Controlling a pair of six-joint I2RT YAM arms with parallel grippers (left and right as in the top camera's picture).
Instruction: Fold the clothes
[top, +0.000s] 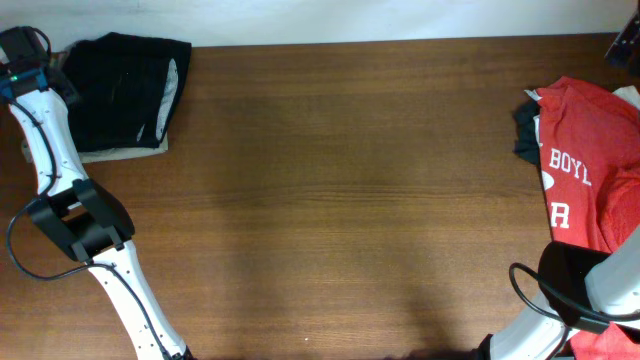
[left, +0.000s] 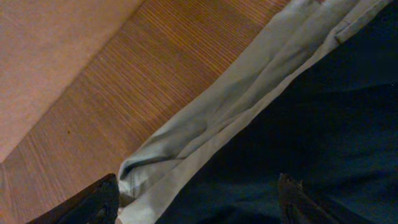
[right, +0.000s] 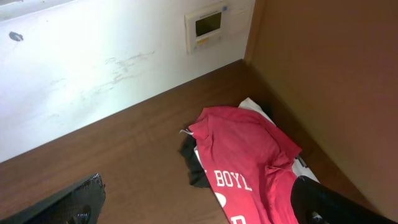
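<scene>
Black shorts (top: 120, 90) with a pale grey lining lie folded at the table's far left corner, stacked on a khaki garment (top: 120, 152). My left gripper (top: 50, 62) hovers at the stack's left edge. In the left wrist view it (left: 196, 196) is open, its fingers (left: 102, 196) spread over the shorts (left: 311, 124) and a pale fabric edge (left: 211, 130), holding nothing. A red T-shirt (top: 590, 160) with white lettering lies crumpled at the right edge. My right gripper (right: 196, 190) hangs open high above the T-shirt (right: 242, 155), apart from it.
A dark garment (right: 194, 168) and a white one (right: 252, 104) poke out from under the red T-shirt. Brown wooden table (top: 350, 200) stretches between the two piles. A white wall with a small control panel (right: 208, 26) stands behind. The right arm's middle joint shows bottom right.
</scene>
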